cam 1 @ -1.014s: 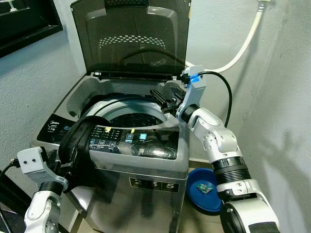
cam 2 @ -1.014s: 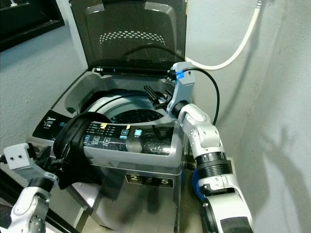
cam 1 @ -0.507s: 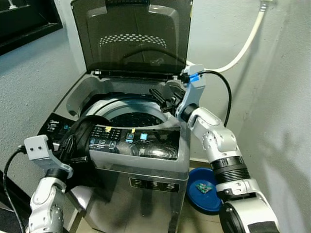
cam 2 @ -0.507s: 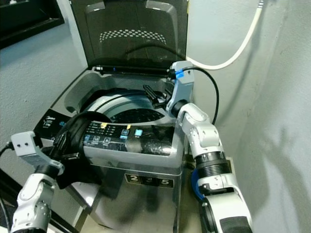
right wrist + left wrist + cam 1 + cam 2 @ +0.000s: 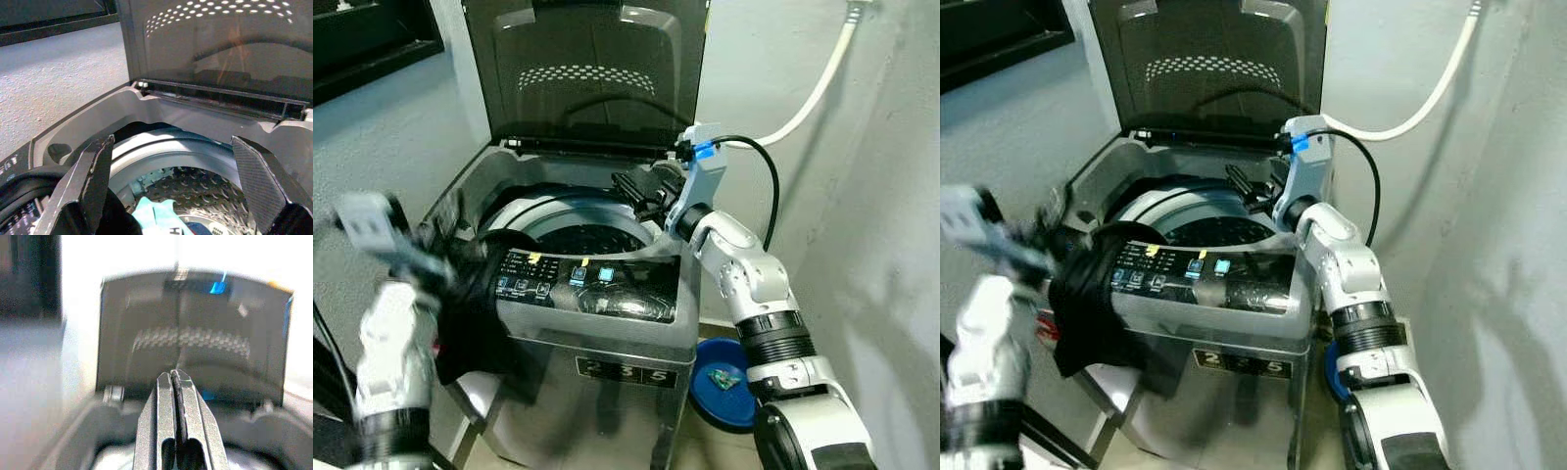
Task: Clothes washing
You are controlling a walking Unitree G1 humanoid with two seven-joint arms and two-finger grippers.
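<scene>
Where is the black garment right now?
In the left eye view the black garment hangs over the washing machine's front left corner, beside the control panel, with the blurred left gripper against it.

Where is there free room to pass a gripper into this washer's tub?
Free: the silver drum's rear half, between the raised smoked lid and open right gripper. Crowded: the front-left rim, draped with black clothing.
</scene>
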